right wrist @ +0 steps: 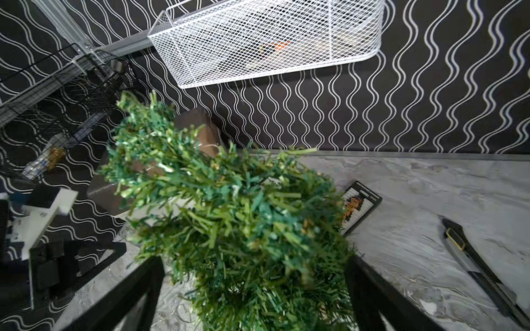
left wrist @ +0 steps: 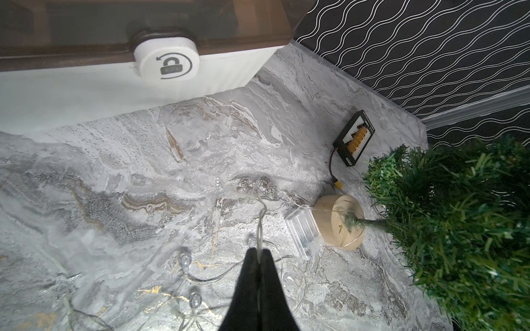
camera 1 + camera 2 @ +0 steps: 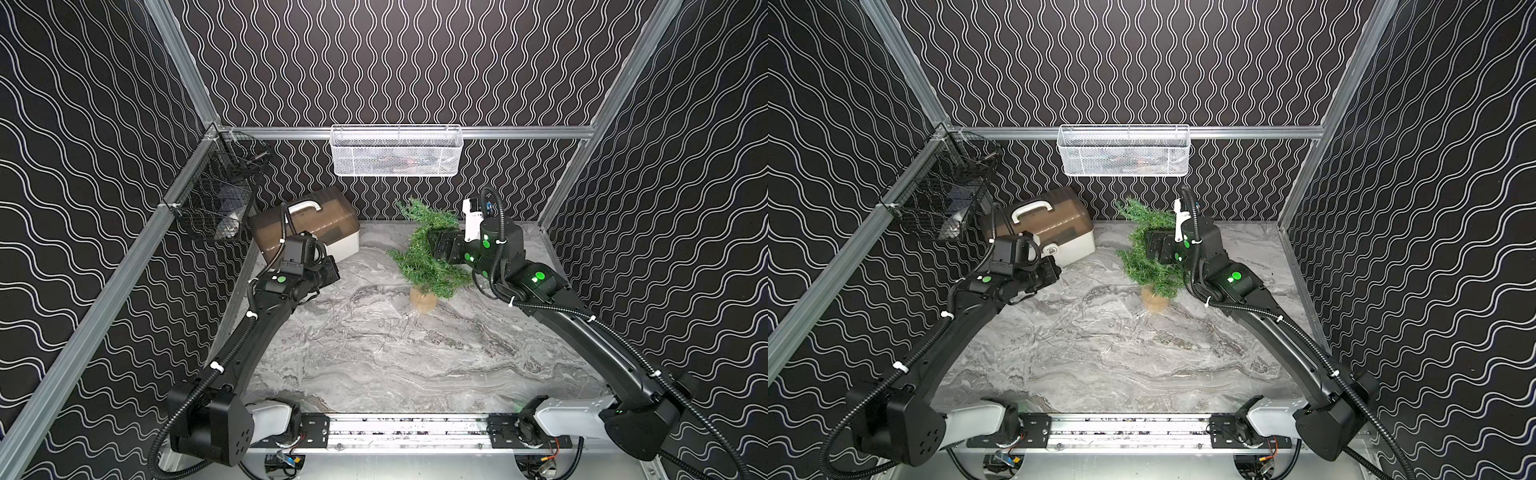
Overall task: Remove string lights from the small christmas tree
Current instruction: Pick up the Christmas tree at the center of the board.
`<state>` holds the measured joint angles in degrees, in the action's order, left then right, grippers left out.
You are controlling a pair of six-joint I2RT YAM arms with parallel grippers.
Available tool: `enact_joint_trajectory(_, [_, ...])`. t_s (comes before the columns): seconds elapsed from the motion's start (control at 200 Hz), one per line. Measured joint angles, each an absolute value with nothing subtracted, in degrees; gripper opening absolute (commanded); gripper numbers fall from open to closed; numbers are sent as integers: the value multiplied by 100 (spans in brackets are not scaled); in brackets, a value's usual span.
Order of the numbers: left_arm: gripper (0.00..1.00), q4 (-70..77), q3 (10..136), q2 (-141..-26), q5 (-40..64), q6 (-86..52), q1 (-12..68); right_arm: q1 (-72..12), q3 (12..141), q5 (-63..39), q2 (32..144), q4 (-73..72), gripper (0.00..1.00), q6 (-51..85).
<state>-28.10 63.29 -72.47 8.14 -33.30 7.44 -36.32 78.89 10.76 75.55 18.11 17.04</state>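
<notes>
The small christmas tree (image 3: 428,257) (image 3: 1150,257) stands at the back of the marble table on its tan round base (image 2: 339,220). My right gripper (image 1: 253,266) is open, one jaw on each side of the green crown (image 1: 229,206). The string lights (image 2: 259,223) lie as thin silvery wire with clear bulbs (image 2: 185,259) on the table left of the tree. Their clear battery box (image 2: 302,230) rests against the base. A fine strand runs over the base top to the trunk. My left gripper (image 2: 259,252) (image 3: 334,270) is shut on the wire, well above the table.
A brown-lidded white box (image 3: 307,226) stands at the back left, close behind my left wrist. A black board with yellow connectors (image 2: 354,137) and a utility knife (image 1: 473,263) lie near the tree. A white mesh basket (image 3: 395,151) and a black wire basket (image 3: 216,199) hang on the walls.
</notes>
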Motion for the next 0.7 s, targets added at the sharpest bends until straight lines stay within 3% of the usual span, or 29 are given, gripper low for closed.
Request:
enact_joint_trajectory(0.145, [0, -2788, 6298, -7249, 880, -3352, 744, -3632, 7909, 998, 7929, 1466, 95, 1638])
enact_joint_trajectory(0.335, [0, -2786, 6298, -7249, 902, -3354, 744, -3625, 7891, 1090, 8272, 893, 83, 1605])
enact_joint_trajectory(0.52, [0, -2794, 6313, -7253, 897, -3352, 744, -3625, 7749, 1245, 8364, 370, 65, 1605])
enact_joint_trajectory(0.701, [0, -2845, 6508, -7282, 910, -3347, 537, -3625, 7620, 1306, 8377, 38, 40, 1553])
